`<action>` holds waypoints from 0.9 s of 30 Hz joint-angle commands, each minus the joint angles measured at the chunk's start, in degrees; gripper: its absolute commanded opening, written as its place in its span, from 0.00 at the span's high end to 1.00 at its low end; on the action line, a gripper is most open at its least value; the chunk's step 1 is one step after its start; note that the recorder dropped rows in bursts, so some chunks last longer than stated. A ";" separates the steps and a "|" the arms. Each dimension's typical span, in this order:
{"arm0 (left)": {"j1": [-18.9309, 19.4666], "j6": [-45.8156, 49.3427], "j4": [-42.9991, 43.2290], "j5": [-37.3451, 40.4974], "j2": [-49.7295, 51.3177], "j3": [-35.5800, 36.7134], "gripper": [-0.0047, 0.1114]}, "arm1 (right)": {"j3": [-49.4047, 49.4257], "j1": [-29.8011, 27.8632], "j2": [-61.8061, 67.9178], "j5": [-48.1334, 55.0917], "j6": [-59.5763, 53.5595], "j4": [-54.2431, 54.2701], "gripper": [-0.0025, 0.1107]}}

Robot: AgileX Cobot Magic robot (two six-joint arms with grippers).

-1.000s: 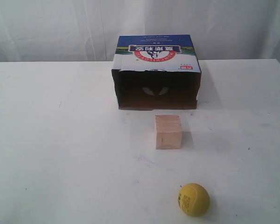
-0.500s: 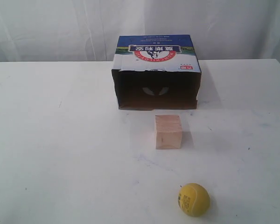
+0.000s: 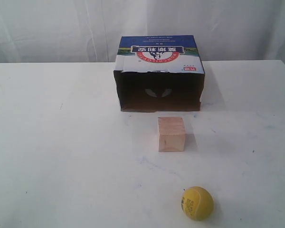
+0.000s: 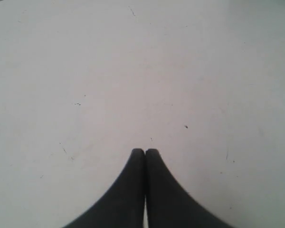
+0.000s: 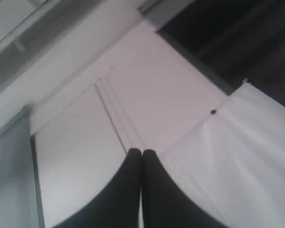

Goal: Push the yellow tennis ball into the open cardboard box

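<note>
Your yellow tennis ball [image 3: 197,203] sits on the white counter [image 3: 61,156] at the near edge of the exterior view, right of the middle. The open cardboard box [image 3: 159,52] stands well apart from it at the far side, with its dark mouth facing the ball's side of the counter.

The relation to watch is the line from ball to mouth. The pale wooden cube [image 3: 171,134] stands between them, just in front of the mouth and a little left of the ball. A straight push away from the camera would likely graze the cube's right side or meet the box's right wall. You will probably have to angle the ball leftward past the cube.

Neither arm shows in the exterior view, so you cannot read how far either claw is from the ball.

- **Left claw** [image 4: 145,151]: clenched, tips pressed together with nothing between them, over bare counter. No ball shows in its view.
- **Right claw** [image 5: 141,151]: also clenched and empty. It points away from the counter at pale panels and a white curtain [image 5: 247,142].

The ball lies on the right arm's side, so that arm looks the better placed. It would need to come in behind the ball on the camera side.
</note>
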 commanded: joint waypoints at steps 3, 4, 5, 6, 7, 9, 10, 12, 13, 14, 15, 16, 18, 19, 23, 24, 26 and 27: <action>-0.29 0.13 0.09 0.58 -0.29 0.24 0.96 | -14.96 -0.19 8.13 12.56 -4.48 16.14 0.98; -0.29 0.13 0.09 0.58 -0.29 0.24 0.96 | -18.10 -0.19 11.97 13.06 -9.32 13.58 0.98; -0.29 0.13 0.09 0.58 -0.29 0.24 0.96 | -21.23 -0.19 16.11 14.00 -15.62 10.36 0.98; -0.29 0.13 0.09 0.58 -0.29 0.24 0.96 | -23.70 -0.19 19.54 15.57 -21.52 7.92 0.98; -0.29 0.13 0.09 0.58 -0.29 0.24 0.96 | -26.74 -0.19 24.89 18.56 -30.27 6.08 0.98; -0.29 0.13 0.09 0.58 -0.29 0.24 0.96 | -31.69 -0.19 33.12 26.95 -48.67 7.00 0.98; -0.29 0.13 0.09 0.58 -0.29 0.24 0.96 | -33.88 -0.19 37.79 30.65 -59.93 9.24 0.98; -0.29 0.13 0.09 0.58 -0.29 0.24 0.96 | -38.02 -0.19 51.50 33.01 -93.06 22.64 0.98; -0.29 0.13 0.09 0.58 -0.29 0.24 0.96 | -38.92 -0.19 56.48 31.04 -103.35 28.44 0.98; -0.29 0.13 0.09 0.58 -0.29 0.24 0.96 | -40.72 -0.19 65.38 23.91 -118.41 38.72 0.98; -0.29 0.13 0.09 0.58 -0.29 0.24 0.96 | -42.01 -0.19 70.18 18.76 -124.37 44.36 0.98; -0.29 0.13 0.09 0.58 -0.29 0.24 0.96 | -45.05 -0.19 78.58 10.09 -137.55 56.32 0.98; -0.29 0.13 0.09 0.58 -0.29 0.24 0.96 | -50.92 -0.19 86.06 4.77 -144.22 74.93 0.98; -0.29 0.13 0.09 0.58 -0.29 0.24 0.96 | -52.27 -0.19 87.43 4.64 -144.22 80.01 0.98; -0.29 0.13 0.09 0.58 -0.29 0.24 0.96 | -52.93 0.39 88.56 6.71 -144.22 81.29 0.98; -0.29 0.13 0.09 0.58 -0.29 0.24 0.96 | -52.81 -0.93 88.83 9.94 -144.22 79.99 0.98; -0.29 0.13 0.09 0.58 -0.29 0.24 0.96 | -52.81 -4.39 89.62 15.03 -136.00 69.18 0.98; -0.29 0.13 0.09 0.58 -0.29 0.24 0.96 | -52.81 -6.08 89.73 15.54 -122.16 62.57 0.98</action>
